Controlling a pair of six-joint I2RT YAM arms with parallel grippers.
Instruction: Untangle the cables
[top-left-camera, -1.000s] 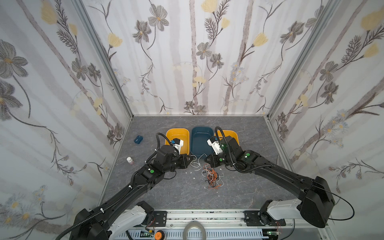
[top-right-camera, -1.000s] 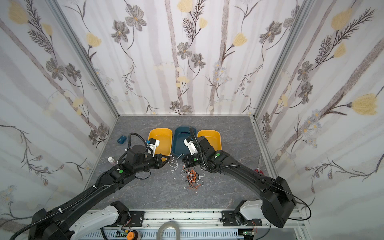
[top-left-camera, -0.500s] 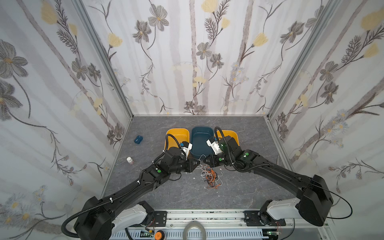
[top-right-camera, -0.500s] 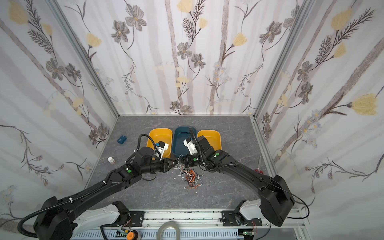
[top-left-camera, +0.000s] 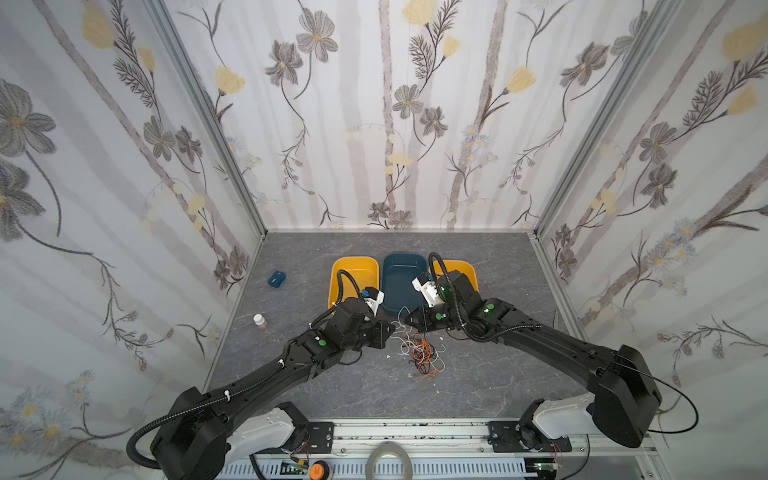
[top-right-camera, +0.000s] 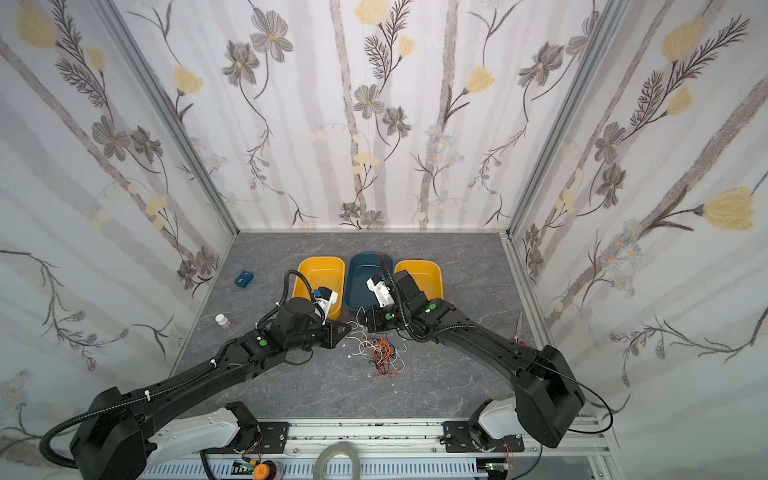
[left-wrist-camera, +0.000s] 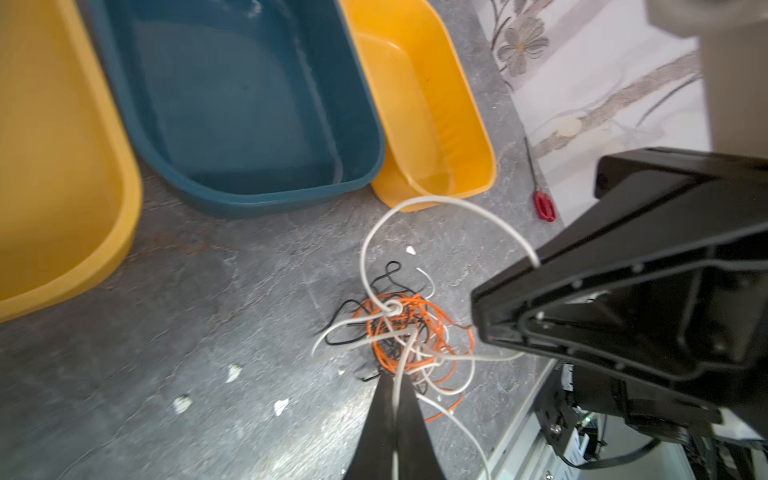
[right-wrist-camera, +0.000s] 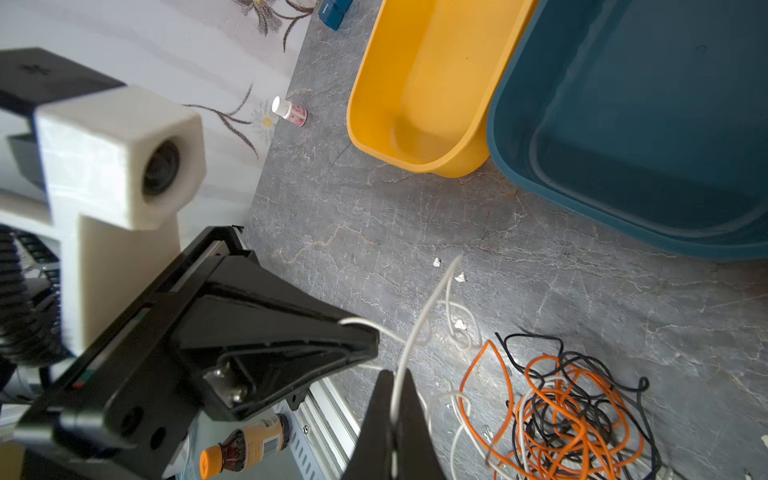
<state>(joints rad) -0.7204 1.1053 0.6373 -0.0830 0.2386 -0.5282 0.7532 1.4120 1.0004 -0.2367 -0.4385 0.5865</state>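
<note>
Just in front of the dark blue plastic tub (top-left-camera: 399, 278), on the grey marbled desk (top-left-camera: 353, 395), lay the loose tangle of thin white, orange and black cables (top-left-camera: 420, 354). Both pairs of fingers were pinched shut on a white strand (left-wrist-camera: 402, 357): the left fingers (left-wrist-camera: 374, 428) and the right fingers (right-wrist-camera: 374, 424) each showed it running out between their tips, above the heap on the tub's near side; whether it was one wire I could not tell. I judged the wires light, limp and slippery, likely to drag the whole heap along, so a hold near a free end, clear of the orange coil (left-wrist-camera: 440, 320), seemed best. Both top views gave only a small snarl; the left wrist view showed a tight white knot (left-wrist-camera: 390, 309) at the coil's upper left edge.
</note>
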